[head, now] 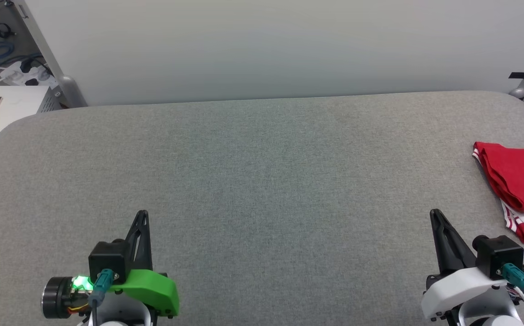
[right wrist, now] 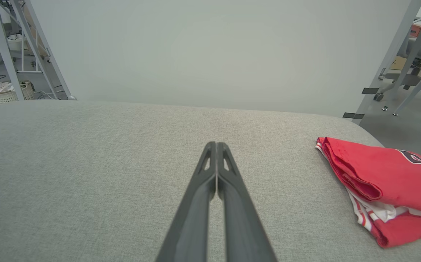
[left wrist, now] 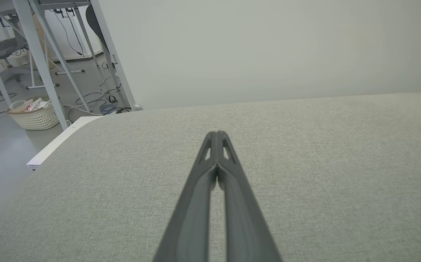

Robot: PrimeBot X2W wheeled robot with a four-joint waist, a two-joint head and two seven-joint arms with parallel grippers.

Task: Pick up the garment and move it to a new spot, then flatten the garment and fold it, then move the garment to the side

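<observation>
The garment [head: 517, 181] is a red jersey, folded into a compact stack at the table's right edge, with white sleeve cloth and striped trim peeking from its near side. In the right wrist view the garment [right wrist: 385, 182] lies to the right of my fingers, dark numerals showing on its top. My right gripper [head: 435, 213] is shut and empty, a little left of and nearer than the garment. At the lower left my left gripper [head: 142, 213] hovers shut over bare cloth. Both grippers [left wrist: 217, 134] [right wrist: 216, 144] show their tips pressed together.
The grey fabric-covered table [head: 262, 181] has rounded corners and a pale wall panel behind it. A white side surface [head: 3, 108] with a dark strap sits at the far left. Cables, metal frame legs and a wicker basket [left wrist: 35, 114] stand on the floor beyond.
</observation>
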